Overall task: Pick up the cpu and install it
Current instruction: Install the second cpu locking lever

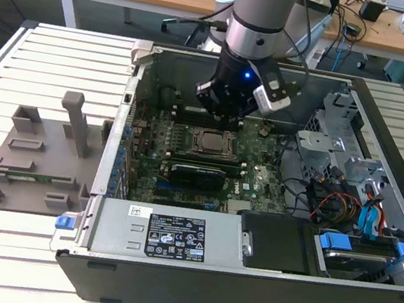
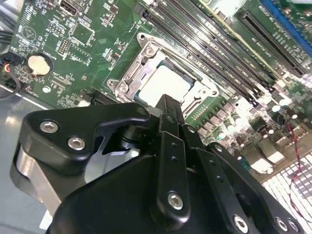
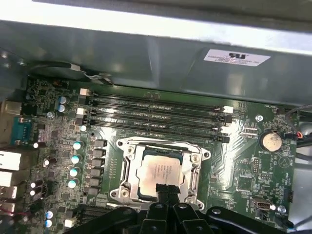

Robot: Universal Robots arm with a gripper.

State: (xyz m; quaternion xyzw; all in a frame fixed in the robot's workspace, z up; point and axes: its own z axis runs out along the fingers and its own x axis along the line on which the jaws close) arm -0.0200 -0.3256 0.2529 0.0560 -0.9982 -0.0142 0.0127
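The cpu point(image 3: 158, 173) is a silvery square chip lying flat inside the metal socket frame point(image 3: 127, 165) on the green motherboard. It shows in both wrist views, and also in the exterior view as the cpu point(image 1: 209, 141) in the middle of the open computer case. My gripper point(image 3: 166, 189) hangs just above the chip's near edge with its black fingers pressed together and nothing between them. In the second wrist view the gripper point(image 2: 168, 105) tip overlaps one edge of the cpu point(image 2: 163, 83). In the exterior view the gripper point(image 1: 223, 113) is directly over the socket.
Black memory slots point(image 3: 156, 109) run beside the socket and a coin battery point(image 3: 269, 141) sits off to one side. The case walls ring the board, with a power supply point(image 1: 166, 232) in front and drive bays point(image 1: 340, 250) at the exterior view's right. A grey fixture point(image 1: 31, 163) lies outside on the slatted table.
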